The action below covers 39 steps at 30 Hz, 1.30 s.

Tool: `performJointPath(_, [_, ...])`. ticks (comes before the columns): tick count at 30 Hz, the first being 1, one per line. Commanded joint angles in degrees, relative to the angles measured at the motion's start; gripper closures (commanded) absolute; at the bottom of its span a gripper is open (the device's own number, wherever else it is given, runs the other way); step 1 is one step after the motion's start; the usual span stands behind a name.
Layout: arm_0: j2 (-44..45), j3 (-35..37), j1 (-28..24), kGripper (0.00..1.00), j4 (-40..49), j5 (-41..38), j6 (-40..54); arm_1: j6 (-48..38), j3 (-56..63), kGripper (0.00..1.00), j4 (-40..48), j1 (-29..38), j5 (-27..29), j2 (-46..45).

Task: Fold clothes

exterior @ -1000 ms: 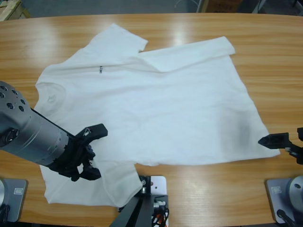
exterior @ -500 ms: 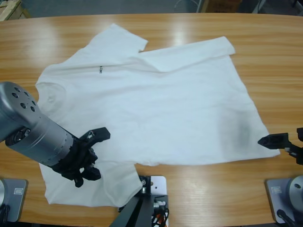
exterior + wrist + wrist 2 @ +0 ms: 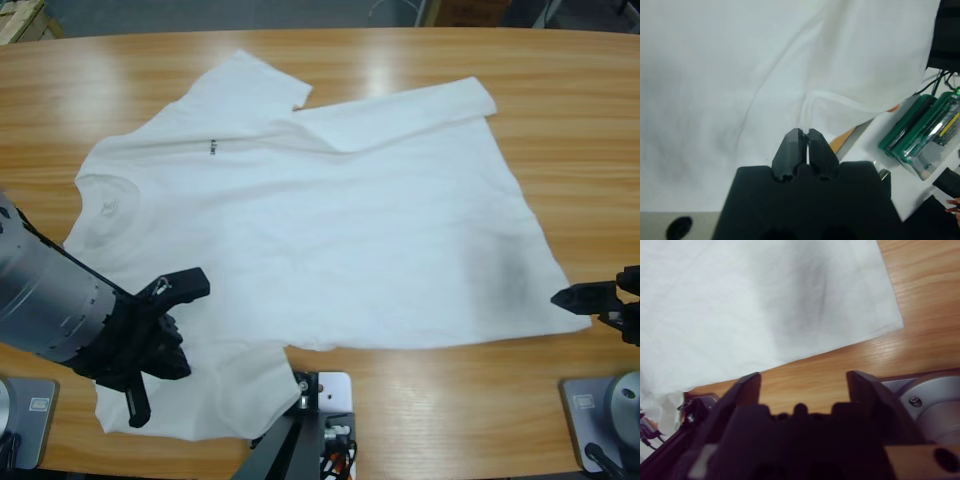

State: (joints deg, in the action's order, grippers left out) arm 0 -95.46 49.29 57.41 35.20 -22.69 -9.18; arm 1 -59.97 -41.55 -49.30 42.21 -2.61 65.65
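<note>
The left tool (image 3: 150, 345) has its two black jaws pressed together, sitting over the near sleeve of the white T-shirt (image 3: 330, 220); whether cloth is caught between them is hard to tell. Since half a second ago this arm has pulled back toward the left edge. The shirt is thin, soft and wrinkly, spread flat on the shiny wooden counter (image 3: 560, 110), with a grey smudge near its hem. The right tool (image 3: 590, 300) is partly open beside the hem corner, half cut off.
</note>
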Motion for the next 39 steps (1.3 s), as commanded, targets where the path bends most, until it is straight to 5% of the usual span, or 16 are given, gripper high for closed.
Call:
performJointPath(1, [0.54, -2.36, -0.39, 1.0, 0.48, -0.81, 0.25, -0.13, 1.61, 0.492, 0.52, 0.68, 0.68, 0.7])
performJointPath(5, [2.35, -1.9, -0.28, 1.0, 1.19, -0.79, -0.07, -0.64, 1.64, 0.474, -0.13, 0.68, 0.89, 0.65])
performJointPath(6, [3.14, -1.44, -0.28, 1.0, 2.07, -0.7, -0.17, -1.92, 1.64, 0.386, -1.06, 0.68, 1.03, 0.95])
performJointPath(8, [3.71, -0.81, -0.28, 1.0, 3.65, -0.6, -0.61, -5.08, 1.47, 0.037, -2.38, 0.68, 0.96, 2.67])
performJointPath(9, [3.64, -0.9, -0.28, 1.0, 3.95, -0.65, -0.7, -7.49, 1.43, 0.0, -2.49, 0.68, 0.68, 4.06])
performJointPath(20, [5.87, -1.21, -0.28, 1.0, 6.04, 0.19, -2.86, -53.3, 3.21, 0.066, 3.86, 0.75, 1.36, 6.84])
performJointPath(25, [6.99, -1.46, -0.28, 1.0, 5.88, -0.81, -2.51, -58.77, 3.73, 0.097, 2.66, 2.65, 0.11, 4.45])
performJointPath(28, [8.87, -2.22, -0.28, 1.0, 6.04, -1.55, -2.6, -62.23, 3.31, 0.0, 0.76, 5.64, 1.68, 4.36])
performJointPath(32, [9.21, -3.22, -0.25, 1.0, 5.81, -2.09, -2.77, -65.22, 3.44, 0.0, 0.36, 5.66, 3.59, 5.68])
performJointPath(39, [8.15, -2.69, -0.25, 1.0, 5.48, -1.57, -2.76, -70.88, 8.5, 0.023, 8.67, 5.67, 4.7, 8.53])
